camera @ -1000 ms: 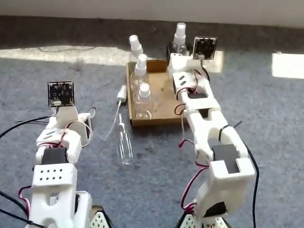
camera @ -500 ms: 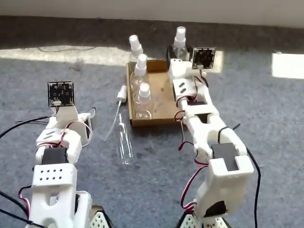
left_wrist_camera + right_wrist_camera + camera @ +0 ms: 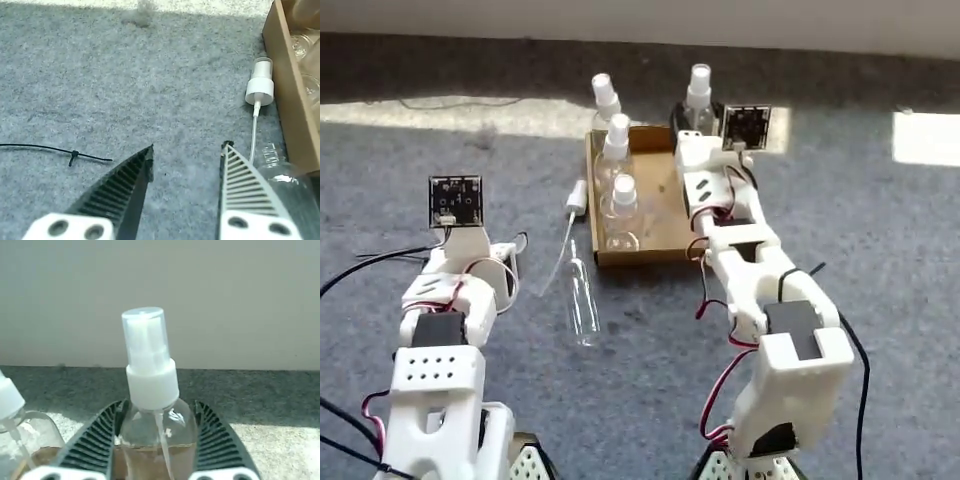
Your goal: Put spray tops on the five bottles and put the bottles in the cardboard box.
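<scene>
The right hand (image 3: 158, 409) is closed on a capped spray bottle (image 3: 150, 432), one finger against each side of its clear body. It is at the far 1 o'clock corner of the cardboard box (image 3: 650, 257); I cannot tell whether it is over the box or beyond it. Three capped bottles stand inside the box along its 9 o'clock side, the far bottle (image 3: 617, 145), the middle bottle and the near bottle (image 3: 623, 208). The far bottle (image 3: 605, 100) stands in the 11 o'clock corner. The loose spray top (image 3: 260, 86) lies just beside the box at 9 o'clock. The uncapped bottle (image 3: 581, 300) lies at 7 o'clock. The left hand (image 3: 187, 147) hangs part open near that bottle.
</scene>
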Robot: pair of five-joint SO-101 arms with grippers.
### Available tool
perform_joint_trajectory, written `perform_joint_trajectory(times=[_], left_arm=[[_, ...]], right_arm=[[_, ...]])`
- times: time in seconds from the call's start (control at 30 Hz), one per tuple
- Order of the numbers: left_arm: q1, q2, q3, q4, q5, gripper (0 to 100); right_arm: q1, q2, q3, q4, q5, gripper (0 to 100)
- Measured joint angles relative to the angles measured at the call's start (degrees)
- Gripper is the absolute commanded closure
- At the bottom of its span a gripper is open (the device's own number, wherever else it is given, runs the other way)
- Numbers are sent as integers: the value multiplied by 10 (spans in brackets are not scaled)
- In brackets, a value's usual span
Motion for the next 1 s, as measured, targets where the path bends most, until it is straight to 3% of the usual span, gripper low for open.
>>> perform_joint_trajectory(times=[0.23, 0.43, 1.0], left_arm=[[0, 0, 0, 0, 0, 796], [0, 0, 0, 0, 0, 796], [2, 0, 0, 0, 0, 796]], right_arm=[[0, 0, 1, 0, 0, 914], [-1, 0, 1, 0, 0, 800], [-17, 0, 22, 0, 0, 793]])
